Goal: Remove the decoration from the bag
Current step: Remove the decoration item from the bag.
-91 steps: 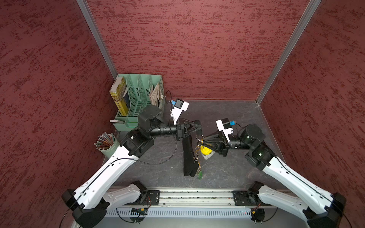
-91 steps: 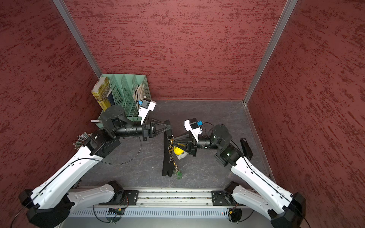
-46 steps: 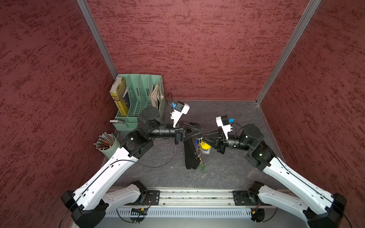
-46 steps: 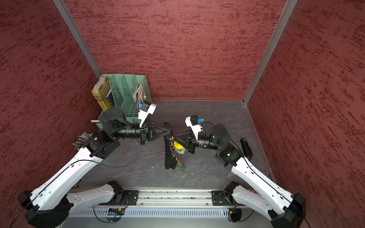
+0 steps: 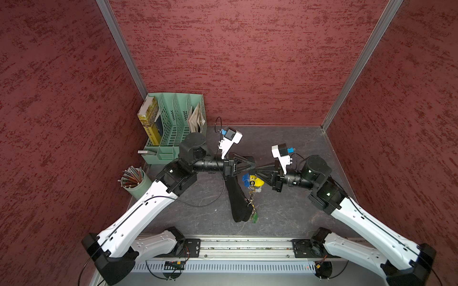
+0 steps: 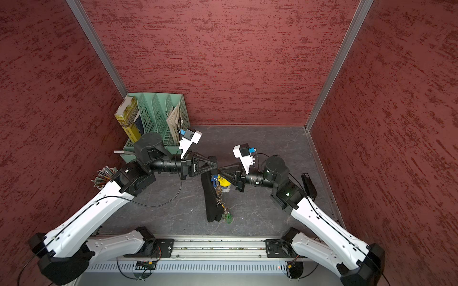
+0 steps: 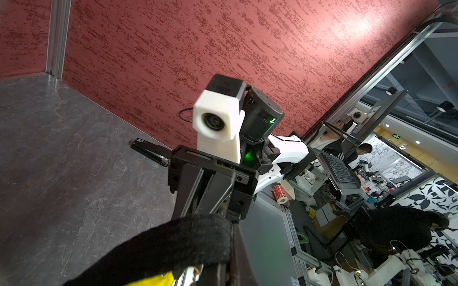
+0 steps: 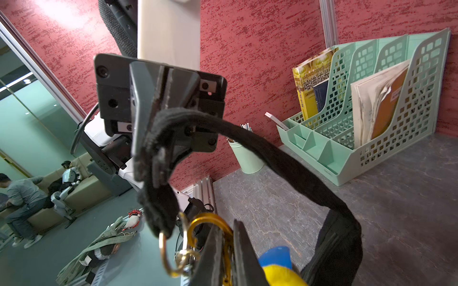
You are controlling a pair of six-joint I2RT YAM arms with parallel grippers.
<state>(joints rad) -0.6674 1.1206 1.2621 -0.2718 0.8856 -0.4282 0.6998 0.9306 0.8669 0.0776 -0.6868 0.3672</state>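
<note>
So far: nothing is detached; both grips look set, and the unclipping is left to do.
Bag point(image 5: 236, 198): black, hoisted at table centre, body drooping toward 6 o'clock.
Left gripper point(image 5: 252, 166): reaches in from 9 o'clock, pinched tight on the strap point(image 8: 272, 158).
Right gripper point(image 5: 258, 170): comes from 3 o'clock, jaws nearly together on the gold carabiner point(image 8: 210, 221).
Decoration point(image 5: 256, 182): yellow-and-blue plush at the bag's 3 o'clock side, above a charm chain point(image 5: 252, 200).
Metal ring point(image 8: 163, 250): hangs from the strap tab, with the carabiner seemingly linked to it.
</note>
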